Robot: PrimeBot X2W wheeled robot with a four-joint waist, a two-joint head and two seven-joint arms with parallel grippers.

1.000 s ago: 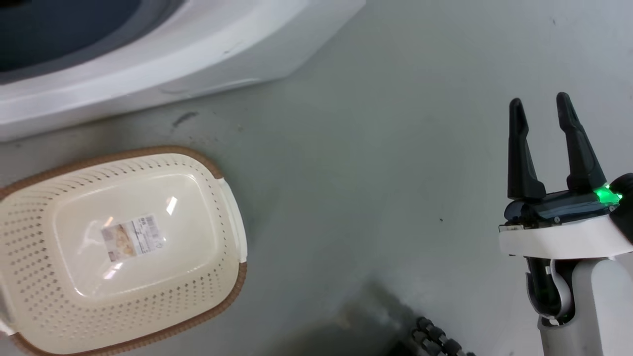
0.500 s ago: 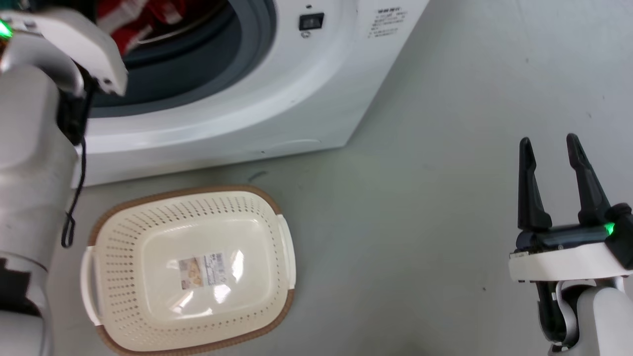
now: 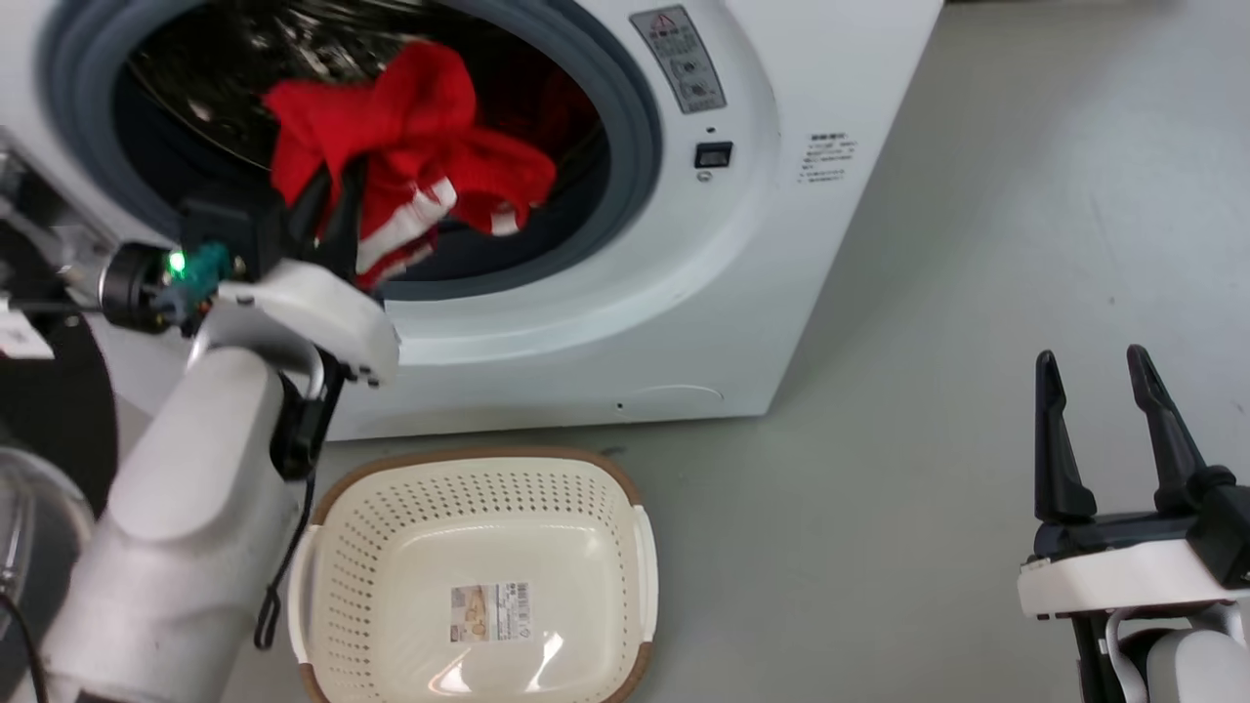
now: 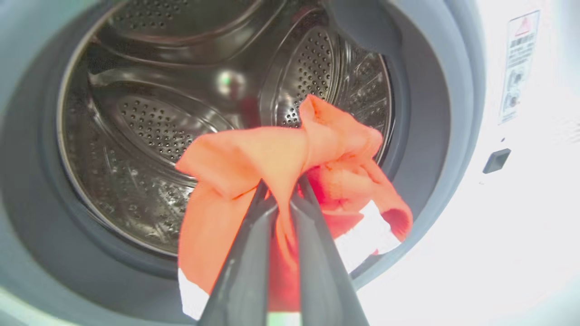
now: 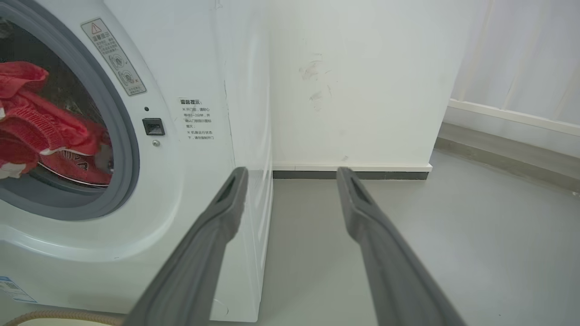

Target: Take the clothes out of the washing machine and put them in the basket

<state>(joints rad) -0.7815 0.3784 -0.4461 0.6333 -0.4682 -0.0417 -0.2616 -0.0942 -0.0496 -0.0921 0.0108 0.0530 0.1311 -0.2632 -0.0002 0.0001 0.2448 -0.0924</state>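
Observation:
The white washing machine (image 3: 684,293) stands with its round mouth open. A red garment with white stripe trim (image 3: 410,146) hangs at the grey gasket, lifted off the drum (image 4: 149,122). My left gripper (image 3: 327,195) is shut on this garment (image 4: 253,154), whose fabric is bunched between the fingertips of the left gripper (image 4: 281,185). More red fabric (image 5: 77,163) lies lower in the drum behind it. On the floor just in front of the washer, below my left arm, sits the cream basket (image 3: 469,456) with nothing in it. My right gripper (image 3: 1094,366) hovers open far to the right.
The washer's black-rimmed glass door (image 3: 49,391) hangs open at the far left beside my left forearm. Grey floor (image 3: 879,410) spreads to the right of the washer and basket. A white wall (image 5: 353,90) with a dark skirting runs behind the machine.
The head camera has tilted up, bringing the washer's mouth and my left arm into view. My left gripper holds the red garment at the opening. The right gripper stays open.

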